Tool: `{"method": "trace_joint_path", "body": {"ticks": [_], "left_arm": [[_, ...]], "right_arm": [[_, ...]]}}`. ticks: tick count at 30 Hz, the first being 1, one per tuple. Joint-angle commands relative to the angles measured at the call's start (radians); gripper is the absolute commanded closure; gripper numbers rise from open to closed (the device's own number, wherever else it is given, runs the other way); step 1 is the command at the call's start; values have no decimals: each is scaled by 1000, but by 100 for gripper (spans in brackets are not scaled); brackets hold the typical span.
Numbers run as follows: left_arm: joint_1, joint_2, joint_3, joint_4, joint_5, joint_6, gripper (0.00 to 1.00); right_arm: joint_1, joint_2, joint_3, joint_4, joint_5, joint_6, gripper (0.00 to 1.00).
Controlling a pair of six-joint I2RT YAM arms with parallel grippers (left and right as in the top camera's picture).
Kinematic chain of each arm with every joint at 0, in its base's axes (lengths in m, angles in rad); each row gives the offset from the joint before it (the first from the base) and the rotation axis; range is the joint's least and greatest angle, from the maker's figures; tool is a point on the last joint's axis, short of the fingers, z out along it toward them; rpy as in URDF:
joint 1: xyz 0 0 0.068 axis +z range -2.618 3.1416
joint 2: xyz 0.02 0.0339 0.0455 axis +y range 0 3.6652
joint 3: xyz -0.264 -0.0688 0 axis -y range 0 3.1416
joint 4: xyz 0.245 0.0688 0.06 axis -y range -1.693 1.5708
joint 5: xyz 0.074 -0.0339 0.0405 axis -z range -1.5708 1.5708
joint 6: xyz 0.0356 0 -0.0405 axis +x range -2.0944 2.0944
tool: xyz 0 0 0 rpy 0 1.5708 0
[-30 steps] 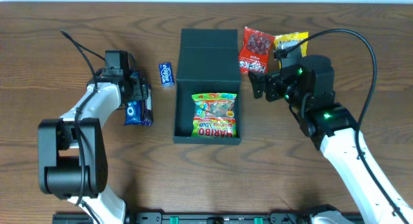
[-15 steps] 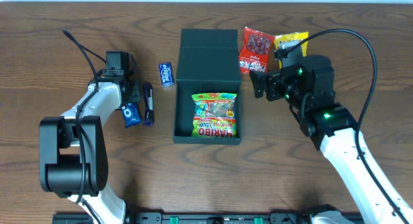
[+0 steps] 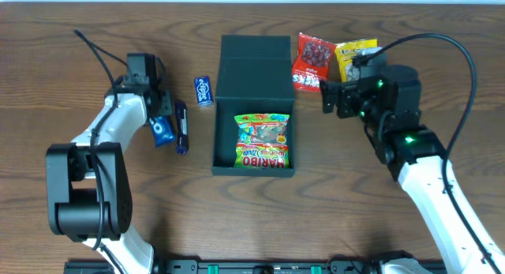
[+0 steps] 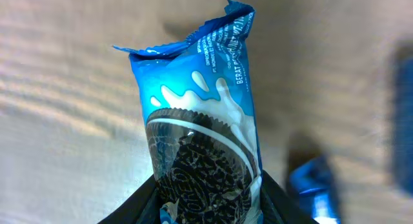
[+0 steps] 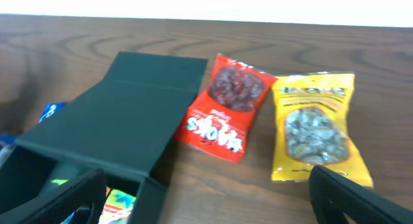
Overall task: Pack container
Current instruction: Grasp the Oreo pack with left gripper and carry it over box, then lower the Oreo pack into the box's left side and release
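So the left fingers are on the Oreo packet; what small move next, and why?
Probably raise the Oreo packet and swing it toward the container: the fingers of the left gripper already pinch its end, and the container stands open with only a Haribo bag inside.

Left wrist view: the Oreo packet runs off the bottom edge, its lower end lost between the left gripper's closed-in fingers. The table behind it is pure blur, and that blue smear lower right can't be named. Right wrist view: the container is cut off at the bottom, just a sliver of the Haribo packet showing inside, the right gripper's fingers barely poking in at the corners.
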Motion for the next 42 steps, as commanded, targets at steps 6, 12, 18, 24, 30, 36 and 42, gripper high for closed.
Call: {"method": "trace_joint_path", "body": {"ticks": [6,12,18,24,30,36,42], "left_arm": [[-67,-129,158,-65,74,0,80],[-236,-153,165,-87,93,3,80],[-414,-153,165,-179,79,-31,80],[-500,-151,163,-307,60,-122,82],[-512,-149,163,-368,57,-238,82],[-512,-149,163,-372,-13,-237,38],[-512,-149,163,-344,-13,-237,19]], "right_arm": [[-59,2,12,13,10,35,1],[-77,2,12,25,10,35,1],[-82,2,12,25,10,35,1],[-82,2,12,24,9,34,1],[-82,2,12,24,8,35,1],[-82,2,12,24,8,34,1],[-82,2,12,24,8,34,1]]}}
